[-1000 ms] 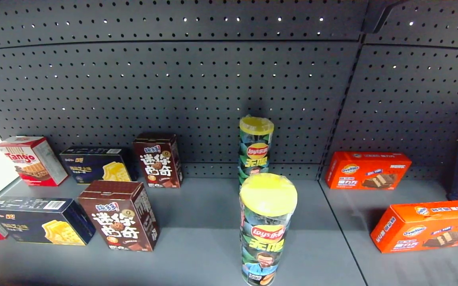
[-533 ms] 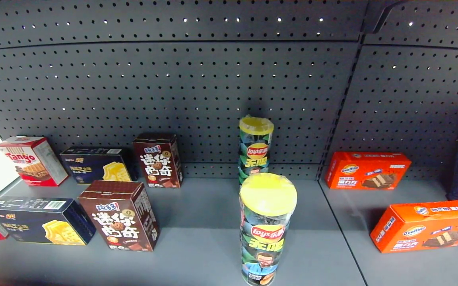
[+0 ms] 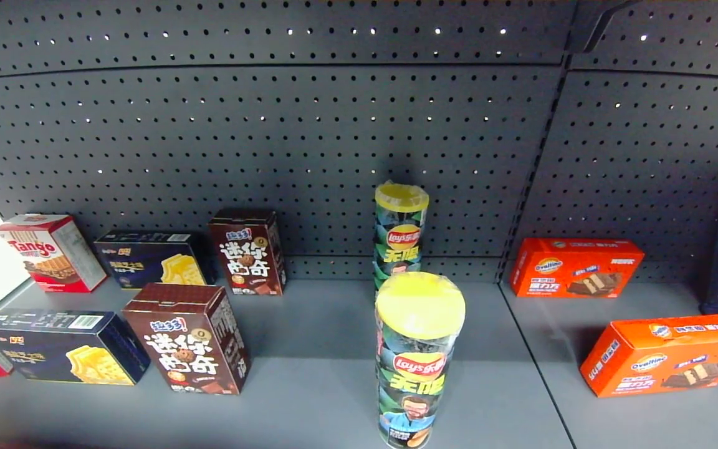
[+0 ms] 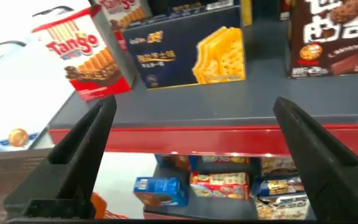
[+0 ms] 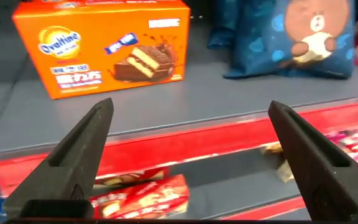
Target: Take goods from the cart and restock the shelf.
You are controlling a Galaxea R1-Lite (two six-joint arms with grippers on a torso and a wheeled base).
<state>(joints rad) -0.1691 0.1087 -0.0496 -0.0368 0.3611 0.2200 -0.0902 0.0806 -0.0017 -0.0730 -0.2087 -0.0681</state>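
The grey shelf [image 3: 309,324] carries two yellow-lidded chip cans, one at the front [image 3: 420,358] and one behind it [image 3: 401,234]. Left of them stand two brown cookie boxes [image 3: 192,337], two dark blue cracker boxes [image 3: 66,354] and red wafer boxes [image 3: 50,251]. Two orange chocolate boxes [image 3: 667,353] lie on the right bay. My left gripper [image 4: 194,165] is open and empty, in front of the shelf's red front edge [image 4: 229,135], facing a blue cracker box [image 4: 188,48]. My right gripper [image 5: 194,162] is open and empty before an orange box [image 5: 104,43].
A blue bear-print bag [image 5: 297,37] stands right of the orange box. Below the red shelf lip, a lower shelf holds more packaged goods [image 4: 222,186]. A perforated back panel [image 3: 272,137] closes the shelf behind. Open shelf floor lies between the cans and the orange boxes.
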